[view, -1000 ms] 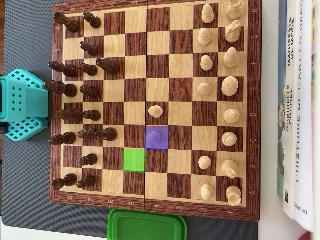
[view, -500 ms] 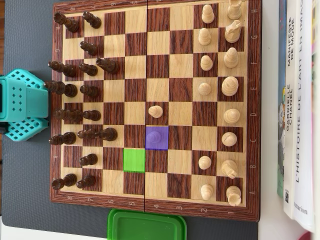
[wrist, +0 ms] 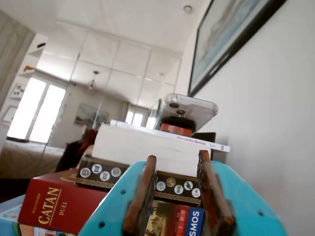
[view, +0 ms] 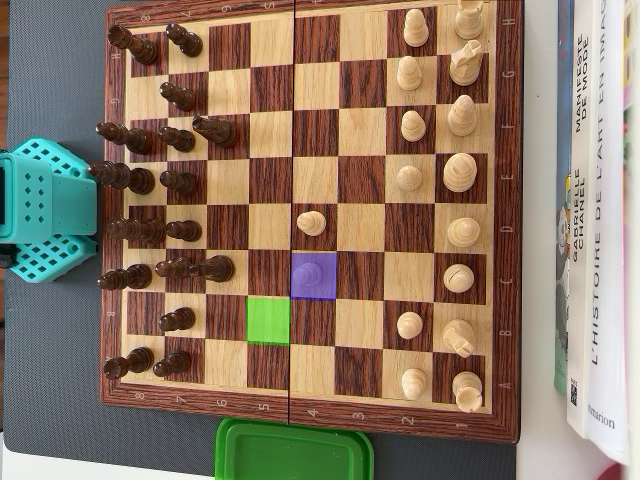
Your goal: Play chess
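In the overhead view a wooden chessboard [view: 300, 395] lies with dark pieces [view: 150, 180] in its left columns and light pieces [view: 460, 170] in its right ones. One light pawn [view: 311, 222] stands near the middle. A purple-tinted square [view: 314, 276] holds a pawn, and a green-tinted square [view: 268, 320] is empty. The teal arm [view: 40, 210] sits off the board's left edge. In the wrist view my gripper [wrist: 177, 157] points up and away from the board. Its brown fingers [wrist: 142, 191] stand apart with nothing between them.
The wrist view faces a stack of game boxes with a red Catan box [wrist: 59, 206], a white book [wrist: 142, 145] and a phone [wrist: 187, 110] on top. A green lid [view: 293, 450] lies below the board. Books [view: 600, 220] lie along its right side.
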